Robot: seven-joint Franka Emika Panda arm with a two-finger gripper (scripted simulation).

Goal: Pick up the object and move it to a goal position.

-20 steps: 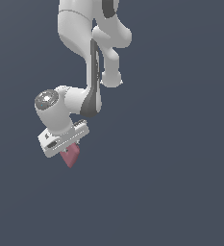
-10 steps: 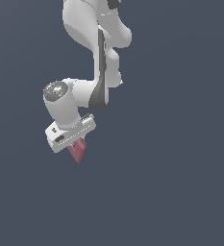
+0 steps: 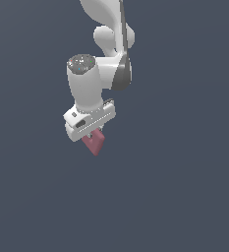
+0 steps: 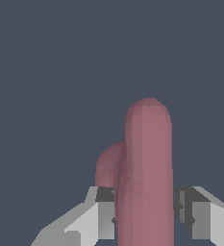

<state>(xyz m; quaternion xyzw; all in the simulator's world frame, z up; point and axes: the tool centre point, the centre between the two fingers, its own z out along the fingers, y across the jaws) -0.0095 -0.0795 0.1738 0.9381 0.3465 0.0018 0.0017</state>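
Dusty-red block [image 3: 94, 142] clamped between the two fingers [image 4: 105, 211] of the gripper [image 3: 92, 134], held up in open space against plain dark grey backdrop, slightly toward the exterior view's left of centre. Fingers closed narrow onto block's flat faces, touching both sides. Block hangs tilted below white gripper body, matte, flat, rounded edges [image 4: 147, 168]. Fingers grey-white, blocky, dark pads. Arm [image 3: 101, 59] white, smooth, glossy.

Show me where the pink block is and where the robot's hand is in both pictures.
pink block [image 3: 95, 142], exterior view, on its flat face below the hand.
pink block [image 4: 147, 173], wrist view, on its rounded edge.
hand [image 3: 92, 134], exterior view, midway between the fingertips.
hand [image 4: 144, 211], wrist view, between the two fingers.
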